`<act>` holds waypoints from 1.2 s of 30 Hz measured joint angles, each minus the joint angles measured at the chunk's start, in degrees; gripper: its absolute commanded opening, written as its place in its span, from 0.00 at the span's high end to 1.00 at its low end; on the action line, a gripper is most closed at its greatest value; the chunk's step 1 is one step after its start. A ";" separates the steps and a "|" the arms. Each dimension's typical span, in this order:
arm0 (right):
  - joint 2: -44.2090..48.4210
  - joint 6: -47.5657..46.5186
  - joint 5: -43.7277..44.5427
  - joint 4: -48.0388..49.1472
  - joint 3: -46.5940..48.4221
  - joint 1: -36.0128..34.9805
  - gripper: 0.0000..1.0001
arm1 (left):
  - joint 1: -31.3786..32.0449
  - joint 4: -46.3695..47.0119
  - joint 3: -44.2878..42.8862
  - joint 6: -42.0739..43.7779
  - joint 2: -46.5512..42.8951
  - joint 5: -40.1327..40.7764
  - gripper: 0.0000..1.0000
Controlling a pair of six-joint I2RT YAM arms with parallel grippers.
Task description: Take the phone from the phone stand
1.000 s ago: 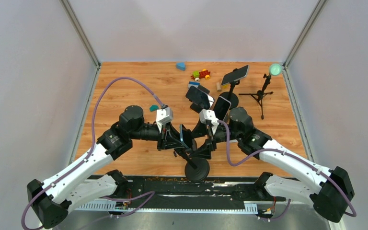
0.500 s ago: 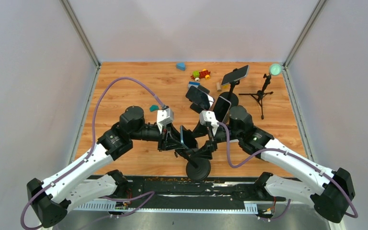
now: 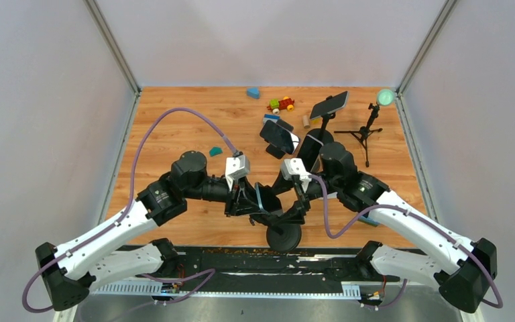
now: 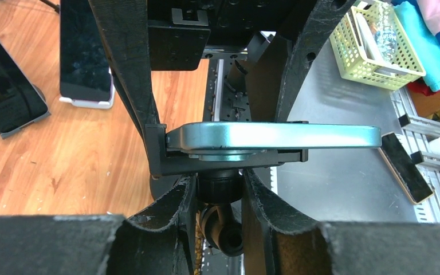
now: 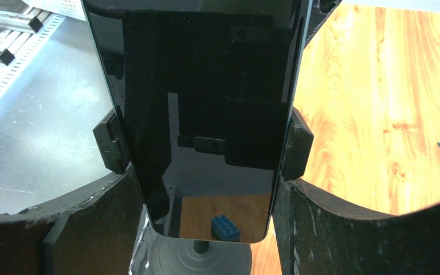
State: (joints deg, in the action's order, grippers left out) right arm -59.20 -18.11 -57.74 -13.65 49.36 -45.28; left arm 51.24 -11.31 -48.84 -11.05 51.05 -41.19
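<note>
Well, nearest the edge the phone stand has slid a little rightward on the table, and both arms have leaned over with it; the phone still sits tilted in the clamp, not free; the left gripper has its fingers close on either side of the neck joint under the clamp, pinching or merely bracketing, I cannot tell; the right gripper looks closed on the phone's long edges; I reckon the pull dragged the stand instead of releasing the phone, so it wants firmer bracing; farther back the other phones, tripod and toys have not moved
</note>
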 measured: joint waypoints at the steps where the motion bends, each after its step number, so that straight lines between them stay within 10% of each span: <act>1: -0.24 -0.33 -0.55 -0.52 0.28 0.17 1.00 | 0.33 -0.02 -0.11 -0.20 0.07 0.33 1.00; 23: -3.91 -5.77 -7.30 -8.00 2.36 2.93 1.00 | 5.18 -6.16 -2.95 0.33 2.19 8.41 1.00; 36: 2.69 -4.00 3.37 -1.66 0.07 -3.17 1.00 | 8.72 -7.39 -3.52 2.93 -1.53 15.43 1.00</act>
State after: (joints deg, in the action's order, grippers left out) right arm -56.51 -22.11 -54.37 -15.31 49.43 -48.45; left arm 59.96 -18.70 -52.36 -8.12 49.52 -25.76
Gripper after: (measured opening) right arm 0.731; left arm 0.343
